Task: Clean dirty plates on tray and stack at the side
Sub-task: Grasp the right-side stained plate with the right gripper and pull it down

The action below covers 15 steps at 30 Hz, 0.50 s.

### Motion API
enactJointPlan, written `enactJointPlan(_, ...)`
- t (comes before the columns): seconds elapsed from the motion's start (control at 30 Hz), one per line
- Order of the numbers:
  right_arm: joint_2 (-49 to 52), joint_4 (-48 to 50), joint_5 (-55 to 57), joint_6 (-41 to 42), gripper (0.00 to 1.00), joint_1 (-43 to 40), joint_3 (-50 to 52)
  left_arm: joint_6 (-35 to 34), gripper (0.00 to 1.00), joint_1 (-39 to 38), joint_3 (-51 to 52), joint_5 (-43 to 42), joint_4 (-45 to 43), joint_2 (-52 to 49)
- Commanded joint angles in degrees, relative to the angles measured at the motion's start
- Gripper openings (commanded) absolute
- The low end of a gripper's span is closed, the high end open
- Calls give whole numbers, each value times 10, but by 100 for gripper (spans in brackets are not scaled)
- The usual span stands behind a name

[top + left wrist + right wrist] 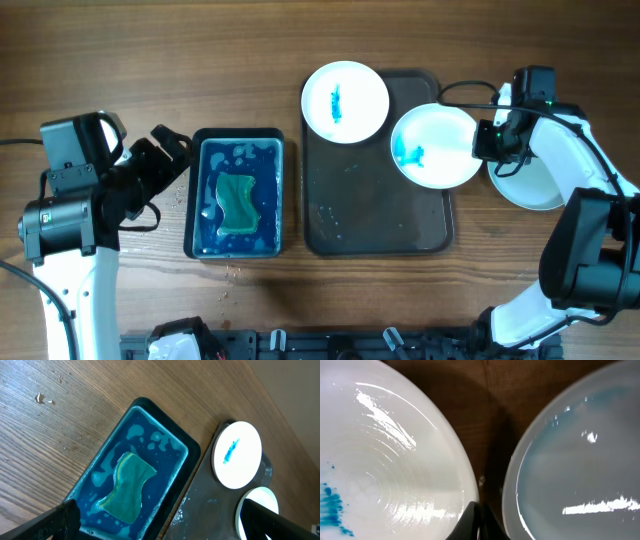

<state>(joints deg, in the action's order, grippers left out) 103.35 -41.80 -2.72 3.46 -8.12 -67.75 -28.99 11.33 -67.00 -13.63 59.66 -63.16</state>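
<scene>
Progress looks early: 1 side plate (530, 185), seemingly clean, lies on the worktop (400, 300) at the tray's (375, 205) 3 o'clock. 2 blue-smeared ones remain on it: rear plate (345, 100) at 11 o'clock, edge plate (430, 150) at 2 o'clock. Right claw (492, 135) sits at the edge plate's rim, clamped shut. Left claw (168, 150), fingers apart, hovers at 9 o'clock of the sponge (237, 203) in its basin (240, 133).

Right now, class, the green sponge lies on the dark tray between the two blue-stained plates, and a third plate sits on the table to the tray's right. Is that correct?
Not quite. The overhead view shows the sponge lying in the blue tub, left of the dark tray, not on it. The two blue-stained plates and the third plate are as stated.
</scene>
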Motion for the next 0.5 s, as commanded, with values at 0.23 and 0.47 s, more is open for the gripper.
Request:
enactJointPlan(0.23,-110,-78,-99,40,4,44,-1,3,100,3,-9,-9,0,2)
enactJointPlan(0.47,-109,-113,-96,106,4,158,34,3,100,3,-9,-9,0,2)
